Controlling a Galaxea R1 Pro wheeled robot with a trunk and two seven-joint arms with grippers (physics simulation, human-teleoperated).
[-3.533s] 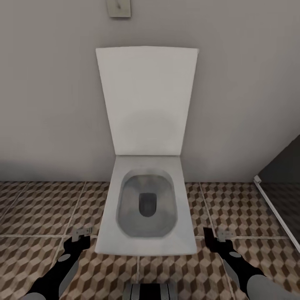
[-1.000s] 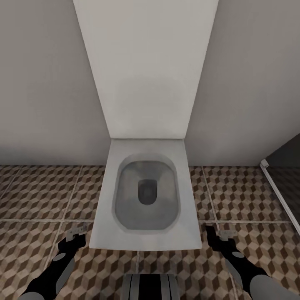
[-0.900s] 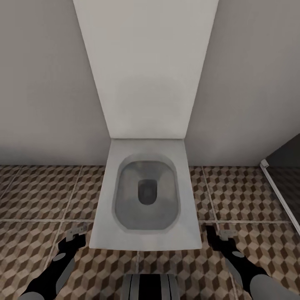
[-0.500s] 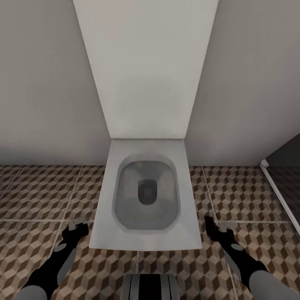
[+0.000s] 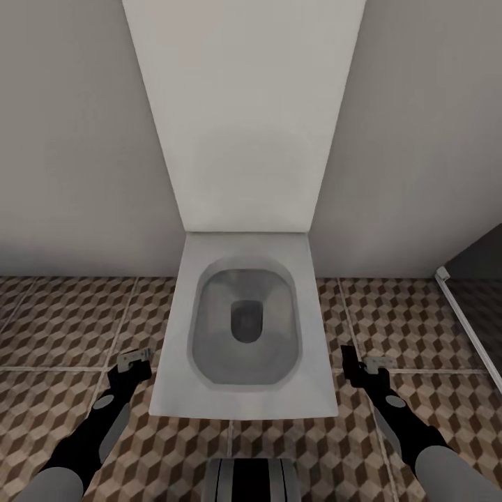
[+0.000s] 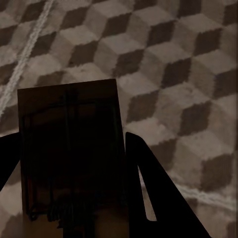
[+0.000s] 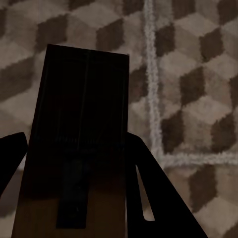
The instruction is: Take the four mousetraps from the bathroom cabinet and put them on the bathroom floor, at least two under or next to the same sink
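Head view looks down on a white toilet (image 5: 244, 335) with its lid raised against a plain grey wall (image 5: 70, 139), and both arms reach forward low on either side of the bowl. The left pincer (image 5: 134, 362) is clamped on a mousetrap (image 5: 132, 358), and the right pincer (image 5: 367, 367) is clamped on a second mousetrap (image 5: 377, 362); each board sits flat between dark fingers in the wrist views, hanging above the floor (image 5: 63, 321), not touching it.

The main risk, as I judge it, is place: the fixture ahead is a toilet, not a sink, so traps released here may fail the under-or-beside-a-sink condition. A release from this height could also let a thin board flip or skid on hard tile, or slide beneath the bowl's front edge. The forearms pass close beside the bowl's sides, so swinging inward could knock it.

Floor tiles carry a brown, beige and white cube print with pale grout lines. At the room's right edge stands a dark panel with a pale frame (image 5: 464, 321), possibly a shower screen
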